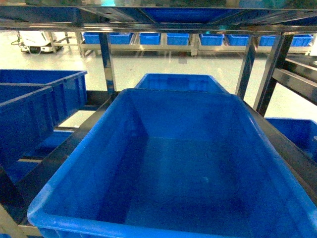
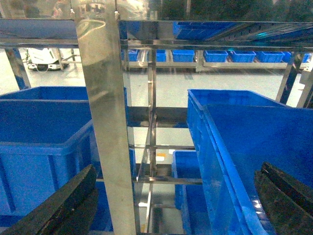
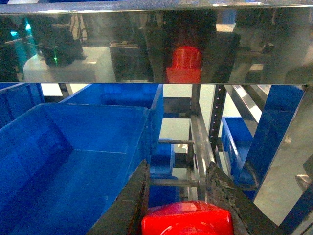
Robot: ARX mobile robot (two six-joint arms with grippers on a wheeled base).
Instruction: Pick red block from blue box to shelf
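A: Where is the red block (image 3: 187, 218)?

B: At the bottom edge of the right wrist view, pinched between the two dark fingers (image 3: 128, 205) of the right hand (image 3: 182, 205). Only its rounded top shows, so I cannot tell which way its long axis runs. A red reflection of it sits in the shiny steel rail of the shelf (image 3: 146, 46) straight above.

A: So the right hand is gripping it?

B: Yes, the fingers are closed against both sides of the block, left and right.

A: And the left hand (image 2: 166, 205)?

B: Its fingers stand wide apart at the lower corners of the left wrist view, with nothing between them. A broad steel post of the shelf rises just in front of it.

A: What lies around the block?

B: To the left, a large blue crate (image 1: 173, 163), open-topped and seen from above in the head view, with a second blue crate (image 1: 178, 82) touching its far end. More crates (image 1: 34, 109) sit on the left. To the right of the block run steel rails and a perforated upright.

A: Room to move?

B: The steel rail hangs across overhead, near the block. Ahead, a gap opens between the crate's right wall and the upright. On the far side, across pale floor (image 1: 173, 67), a row of small blue bins (image 1: 148, 38) lines a low rack.
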